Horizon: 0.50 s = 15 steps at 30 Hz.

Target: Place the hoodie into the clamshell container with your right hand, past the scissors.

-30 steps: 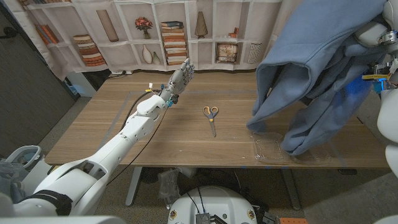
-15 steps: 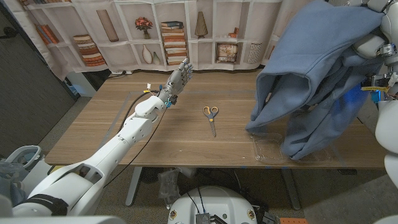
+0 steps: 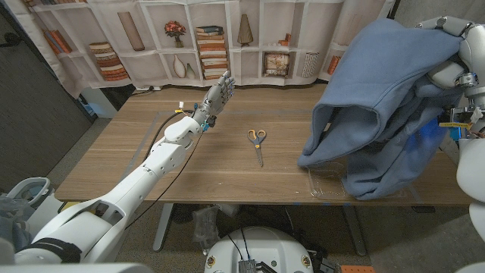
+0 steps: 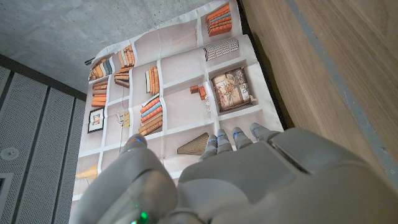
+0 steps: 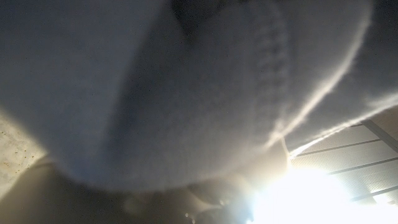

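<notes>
the blue hoodie hangs in the air at the bench's right end, bunched at the top where the right robot hand grips it high near the picture's upper right corner. its hood opening faces the left, and its lower folds drape down onto the clear clamshell, which lies open near the front edge of the wooden bench; part of the clamshell is hidden under the cloth. in the right wrist view the hoodie shows as blurred grey-blue fabric with a ribbed hem, close against the lens, so the fingers' hold cannot be read there.

the scissors lie flat near the bench's middle, yellow handles toward the back and blades toward the front, well apart from the hoodie and to its left.

the left robot hand is held up over the back left part of the bench, fingers straight and together, holding nothing; in the left wrist view the back of the same hand shows with its fingertips pointing at the backdrop.

behind the bench hangs a printed bookshelf backdrop showing books, vases and a flower pot.
</notes>
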Available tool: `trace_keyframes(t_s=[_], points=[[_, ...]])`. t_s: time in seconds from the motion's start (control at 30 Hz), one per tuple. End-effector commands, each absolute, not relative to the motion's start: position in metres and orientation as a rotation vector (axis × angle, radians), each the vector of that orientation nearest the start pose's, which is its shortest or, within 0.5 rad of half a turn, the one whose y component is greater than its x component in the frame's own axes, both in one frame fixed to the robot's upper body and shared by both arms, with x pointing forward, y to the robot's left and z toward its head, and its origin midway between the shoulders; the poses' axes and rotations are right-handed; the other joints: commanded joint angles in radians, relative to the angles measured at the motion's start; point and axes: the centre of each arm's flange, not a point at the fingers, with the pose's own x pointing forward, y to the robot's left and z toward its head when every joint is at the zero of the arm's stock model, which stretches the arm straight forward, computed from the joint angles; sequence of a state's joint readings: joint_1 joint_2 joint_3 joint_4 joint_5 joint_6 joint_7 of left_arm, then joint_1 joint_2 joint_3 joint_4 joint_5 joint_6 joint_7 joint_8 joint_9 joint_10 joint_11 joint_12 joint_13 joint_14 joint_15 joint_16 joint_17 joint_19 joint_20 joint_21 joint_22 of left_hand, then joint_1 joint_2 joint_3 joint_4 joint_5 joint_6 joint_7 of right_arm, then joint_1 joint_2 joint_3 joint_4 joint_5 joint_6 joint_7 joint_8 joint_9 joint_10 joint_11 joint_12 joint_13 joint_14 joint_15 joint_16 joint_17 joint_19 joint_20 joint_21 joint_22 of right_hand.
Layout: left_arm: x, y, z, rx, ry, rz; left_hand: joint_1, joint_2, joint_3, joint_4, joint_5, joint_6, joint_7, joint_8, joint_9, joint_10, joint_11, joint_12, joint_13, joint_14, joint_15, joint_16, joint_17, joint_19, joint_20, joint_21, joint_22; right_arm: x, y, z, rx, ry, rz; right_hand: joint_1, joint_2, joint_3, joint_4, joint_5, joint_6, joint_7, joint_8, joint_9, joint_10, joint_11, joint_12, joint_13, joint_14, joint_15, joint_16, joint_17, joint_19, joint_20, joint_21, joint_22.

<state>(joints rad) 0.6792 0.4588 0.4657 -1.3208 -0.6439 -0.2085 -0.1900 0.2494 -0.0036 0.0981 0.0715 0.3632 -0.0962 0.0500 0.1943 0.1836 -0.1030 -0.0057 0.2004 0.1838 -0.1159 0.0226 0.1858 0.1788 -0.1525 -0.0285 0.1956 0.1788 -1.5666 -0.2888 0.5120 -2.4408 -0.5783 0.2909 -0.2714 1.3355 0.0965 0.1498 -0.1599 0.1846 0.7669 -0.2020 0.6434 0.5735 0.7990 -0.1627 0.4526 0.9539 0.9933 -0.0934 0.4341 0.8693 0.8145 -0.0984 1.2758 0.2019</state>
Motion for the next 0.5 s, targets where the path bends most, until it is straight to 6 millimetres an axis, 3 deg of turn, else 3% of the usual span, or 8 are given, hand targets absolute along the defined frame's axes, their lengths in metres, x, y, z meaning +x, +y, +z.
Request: trace_keyframes(t_s=[0.03,0.5], points=[[0.652,0.2,0.046,0.041,-0.646,-0.482,0.011,-0.003,-0.004,0.0,0.003,0.001,-0.001,0.002,0.003,-0.01,-0.001,0.0,0.003,-0.01,-0.002,0.002,0.004,-0.005,0.001,0.005,0.003,0.295,-0.367,0.057,-0.963,-1.219,-0.677,-0.034,0.044,0.048,0.036,0.007,0.007,-0.001,0.004,0.004,0.031,-0.022,-0.006,0.007,0.052,-0.136,-0.01,0.004,-0.009,-0.125,0.011,0.002],[0.65,0.198,0.045,0.044,-0.639,-0.475,0.013,-0.002,-0.007,0.0,0.003,-0.004,-0.002,0.0,0.003,-0.013,-0.001,-0.001,0.003,-0.011,-0.002,0.002,0.004,-0.006,0.002,0.005,0.003,0.307,-0.369,0.044,-0.967,-1.188,-0.647,-0.037,0.04,0.056,0.033,0.007,0.014,-0.002,0.001,-0.001,0.043,-0.021,-0.026,-0.01,0.05,-0.135,-0.031,0.002,-0.023,-0.126,0.022,-0.002]])
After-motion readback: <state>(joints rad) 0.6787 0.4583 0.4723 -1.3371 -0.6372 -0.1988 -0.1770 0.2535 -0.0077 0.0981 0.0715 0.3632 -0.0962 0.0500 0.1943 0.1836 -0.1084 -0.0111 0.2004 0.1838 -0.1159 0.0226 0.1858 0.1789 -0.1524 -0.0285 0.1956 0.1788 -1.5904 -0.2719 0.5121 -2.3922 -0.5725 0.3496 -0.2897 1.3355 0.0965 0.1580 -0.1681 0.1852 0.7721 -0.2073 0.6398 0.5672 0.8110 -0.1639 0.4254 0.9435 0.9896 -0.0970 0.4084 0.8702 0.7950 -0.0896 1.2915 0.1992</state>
